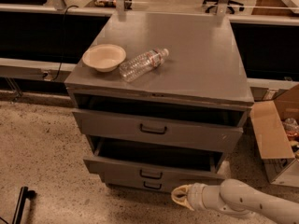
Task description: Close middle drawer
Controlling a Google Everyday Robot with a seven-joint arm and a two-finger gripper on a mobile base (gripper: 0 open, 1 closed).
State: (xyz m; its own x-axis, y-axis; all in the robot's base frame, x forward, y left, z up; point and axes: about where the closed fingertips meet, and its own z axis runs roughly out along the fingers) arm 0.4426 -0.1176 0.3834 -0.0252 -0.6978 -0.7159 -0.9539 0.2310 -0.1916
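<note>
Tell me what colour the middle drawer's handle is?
Black handle on the grey middle drawer; camera view. The gripper hangs low before it.

I can read no text, number or brand anywhere; the label on the bottle (142,64) is too blurred to make out. My gripper (180,196) sits low near the floor, just before the middle drawer (121,168).

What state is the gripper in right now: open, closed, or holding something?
Gripper: down low in front of the partly open middle drawer; it is closed, and nothing visible is held.
</note>
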